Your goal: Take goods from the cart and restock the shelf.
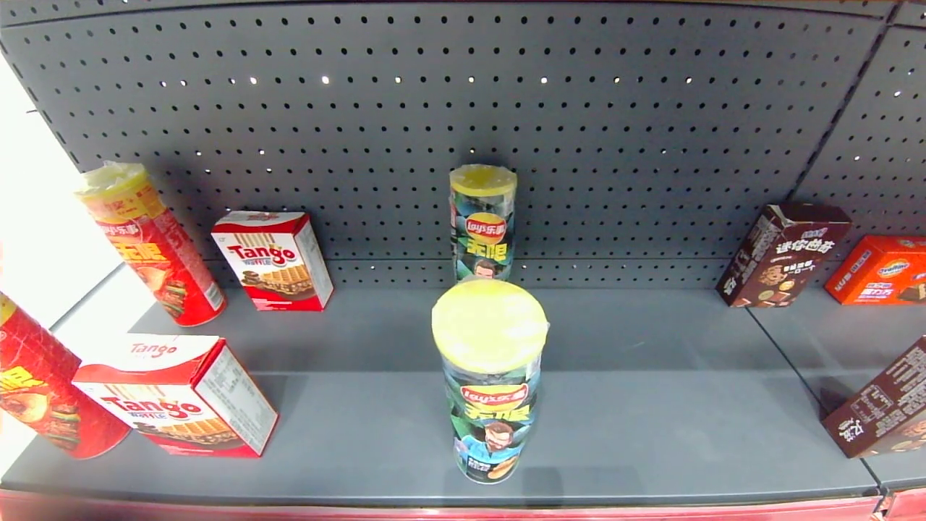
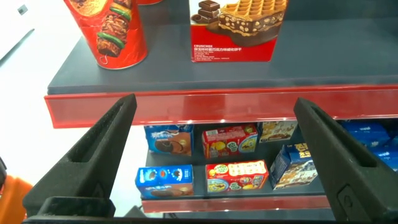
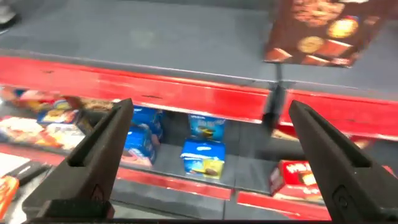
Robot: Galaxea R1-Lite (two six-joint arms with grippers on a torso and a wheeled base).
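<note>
The left claw (image 2: 214, 101) and right claw (image 3: 210, 104) are both wide open and hold nothing, level with the red front edge (image 2: 249, 107). The shelf (image 1: 651, 405) lies ahead and slightly above. The front can (image 1: 492, 405) and rear can (image 1: 482, 224) stand upright mid-shelf, between the arms. Neither arm is clearly nearer.

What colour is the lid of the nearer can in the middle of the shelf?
Yellow lid; the head view shows it best.
</note>
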